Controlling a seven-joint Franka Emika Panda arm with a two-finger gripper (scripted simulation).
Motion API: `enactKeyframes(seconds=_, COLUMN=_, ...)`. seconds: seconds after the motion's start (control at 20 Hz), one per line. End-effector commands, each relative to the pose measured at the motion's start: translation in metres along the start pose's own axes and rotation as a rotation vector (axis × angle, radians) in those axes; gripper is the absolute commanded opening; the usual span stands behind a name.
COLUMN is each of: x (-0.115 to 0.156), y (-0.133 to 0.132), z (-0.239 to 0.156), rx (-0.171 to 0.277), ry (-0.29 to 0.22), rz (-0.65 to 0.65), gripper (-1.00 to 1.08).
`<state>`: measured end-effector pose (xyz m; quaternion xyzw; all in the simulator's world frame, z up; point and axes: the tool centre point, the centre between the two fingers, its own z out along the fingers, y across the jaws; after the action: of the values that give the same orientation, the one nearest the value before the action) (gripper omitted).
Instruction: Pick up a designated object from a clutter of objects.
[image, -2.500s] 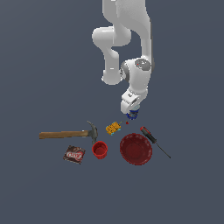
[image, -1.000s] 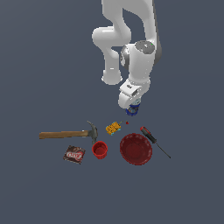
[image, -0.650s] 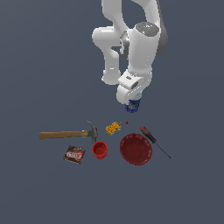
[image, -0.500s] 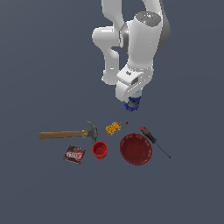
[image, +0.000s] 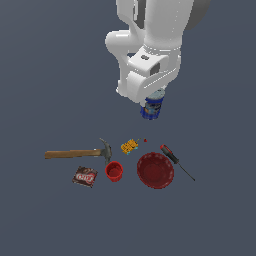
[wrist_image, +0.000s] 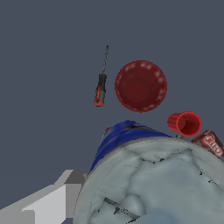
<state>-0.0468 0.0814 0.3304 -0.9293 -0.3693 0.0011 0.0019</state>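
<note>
White arm reaching down from above. Claw clamping blue can, holding it aloft, well clear of tabletop; can's silver-grey lid filling wrist view. Below, lying on tabletop: hammer, red bowl, screwdriver just beside bowl, red cup, brown packet, small yellow-orange item.

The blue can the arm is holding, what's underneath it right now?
Nothing touches the blue can; it hangs above the bare floor, apart from the red bowl and screwdriver. Its lower end is in view; only the fingers are hidden by the arm.
</note>
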Motion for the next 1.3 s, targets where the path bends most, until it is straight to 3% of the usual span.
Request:
enactKeyframes(seconds=0.0, x=0.004, y=0.009, z=-0.023, rx=-0.003, ry=0.002, rz=0.0, gripper=-1.0)
enactKeyframes(seconds=0.6, x=0.021, y=0.045, z=-0.103, rx=-0.004, ry=0.001, rz=0.001, gripper=-1.0)
enactKeyframes(seconds=1.25, x=0.029, y=0.061, z=-0.135, rx=-0.004, ry=0.001, rz=0.001, gripper=-1.0)
